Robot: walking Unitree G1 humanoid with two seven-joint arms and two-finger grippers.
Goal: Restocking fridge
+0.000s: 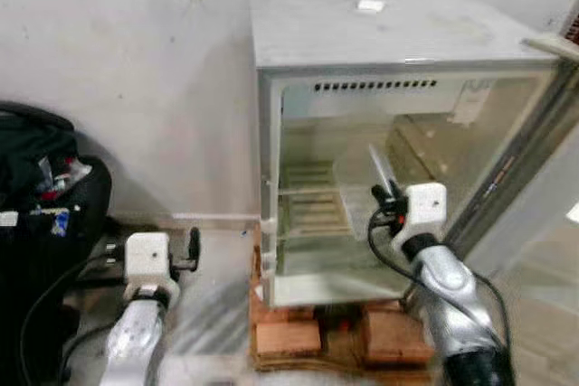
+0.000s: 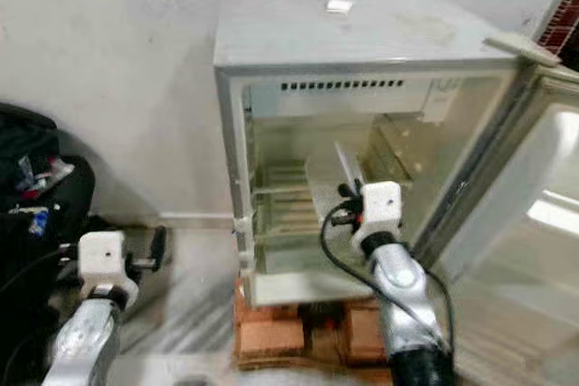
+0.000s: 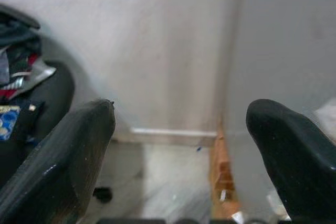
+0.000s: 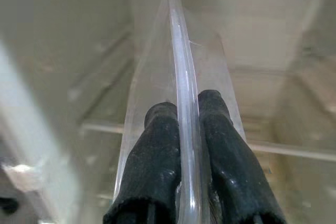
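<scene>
Open fridge (image 1: 398,70); right hand (image 4: 184,129) clamping clear panel (image 4: 181,61)

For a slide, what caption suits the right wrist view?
Right gripper shut on a clear plastic panel, edge-on, facing the open fridge.

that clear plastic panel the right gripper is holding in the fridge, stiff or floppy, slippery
The clear plastic panel probably is stiff: it juts straight past the right gripper without sagging. Its glossy edge looks slippery, and being thin, it may twist or slide in the pinch.

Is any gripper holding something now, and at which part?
The right gripper pinches a clear plastic panel by its near edge. The left gripper is open, empty.
</scene>
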